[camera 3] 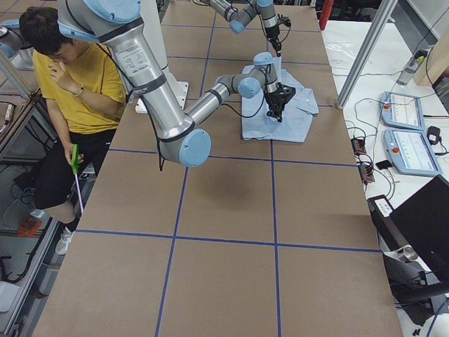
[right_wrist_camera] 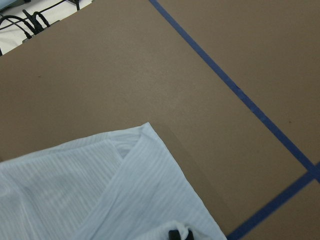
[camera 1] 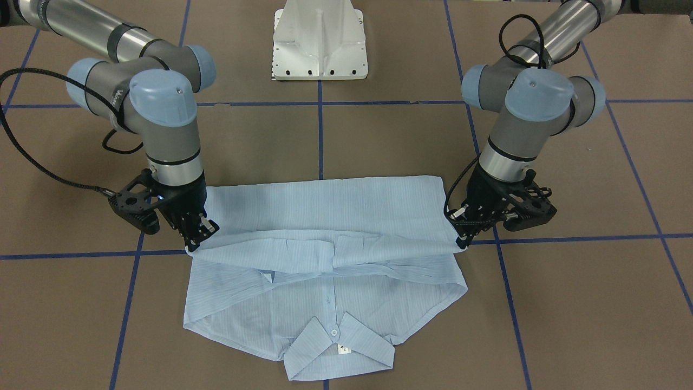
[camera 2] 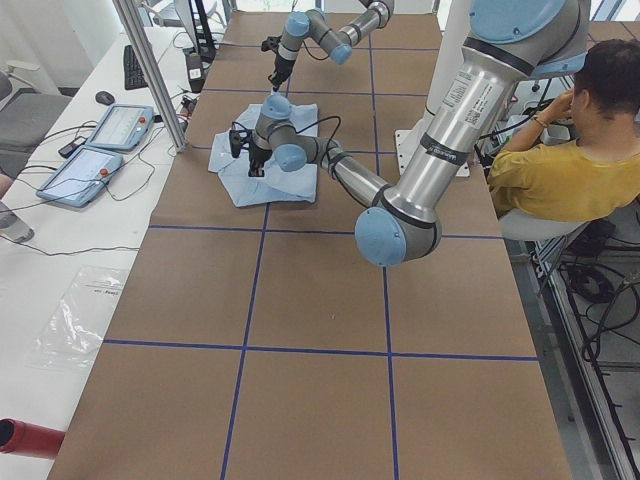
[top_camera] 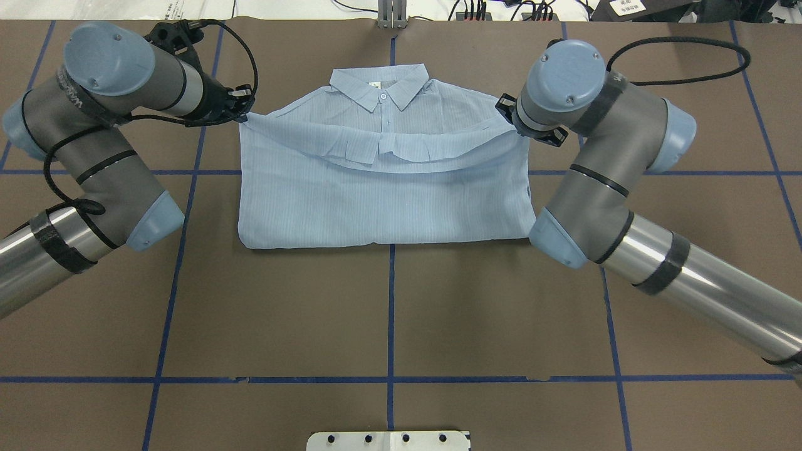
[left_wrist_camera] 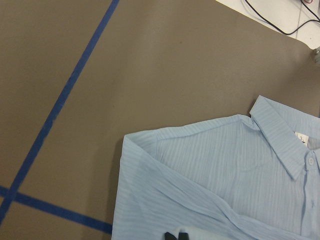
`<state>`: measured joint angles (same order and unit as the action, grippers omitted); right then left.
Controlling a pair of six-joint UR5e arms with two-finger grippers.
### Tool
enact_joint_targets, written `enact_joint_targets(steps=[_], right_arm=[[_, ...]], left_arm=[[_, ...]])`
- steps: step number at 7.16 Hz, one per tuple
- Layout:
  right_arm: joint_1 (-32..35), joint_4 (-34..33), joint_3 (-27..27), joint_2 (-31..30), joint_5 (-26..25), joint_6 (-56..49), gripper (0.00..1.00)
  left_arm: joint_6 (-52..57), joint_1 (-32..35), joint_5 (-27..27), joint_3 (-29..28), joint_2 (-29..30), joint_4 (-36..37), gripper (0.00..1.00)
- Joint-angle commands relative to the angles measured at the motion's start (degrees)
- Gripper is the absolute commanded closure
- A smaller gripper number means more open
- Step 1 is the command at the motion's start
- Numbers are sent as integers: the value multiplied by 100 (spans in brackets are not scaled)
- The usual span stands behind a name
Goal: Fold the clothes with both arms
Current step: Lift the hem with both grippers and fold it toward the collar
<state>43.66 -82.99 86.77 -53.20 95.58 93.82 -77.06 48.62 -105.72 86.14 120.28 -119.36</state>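
The light blue striped shirt point(top_camera: 382, 200) lies front up on the brown table, its collar point(top_camera: 381, 88) at the far side from the robot. Its lower part is doubled over toward the collar, and the raised hem sags in the middle point(camera 1: 325, 238). My left gripper point(top_camera: 241, 114) is shut on the hem's left corner, seen on the right in the front-facing view point(camera 1: 460, 238). My right gripper point(top_camera: 517, 128) is shut on the other corner, seen on the left there point(camera 1: 195, 241). Both hold the hem slightly above the shirt's chest. Each wrist view shows fingertips point(left_wrist_camera: 175, 235) point(right_wrist_camera: 180, 233) pinched in the cloth.
The white pedestal base point(camera 1: 319, 43) stands at the robot's side of the table. Blue tape lines point(top_camera: 391, 313) grid the brown surface. A seated person in yellow point(camera 2: 560, 170) is beside the table. Control tablets point(camera 2: 95, 150) lie on a side bench.
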Motion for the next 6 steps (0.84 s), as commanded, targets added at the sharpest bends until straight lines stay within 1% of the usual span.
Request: enact_joint_targets(steps=[1, 2, 3, 5, 6], right_arm=[[212, 684, -1333, 616, 109, -39, 100], [231, 1027, -1712, 696, 110, -39, 100], [222, 1161, -1907, 732, 110, -65, 100], [239, 1162, -1997, 741, 93, -222, 100], [361, 1153, -2006, 741, 93, -354, 100]], left_arm=[[77, 25, 252, -692, 13, -761, 100], [43, 16, 350, -1061, 57, -1304, 100], [86, 7, 350, -1204, 57, -1414, 100], [130, -2, 333, -1712, 398, -1388, 100], [130, -10, 316, -1889, 530, -1380, 100]])
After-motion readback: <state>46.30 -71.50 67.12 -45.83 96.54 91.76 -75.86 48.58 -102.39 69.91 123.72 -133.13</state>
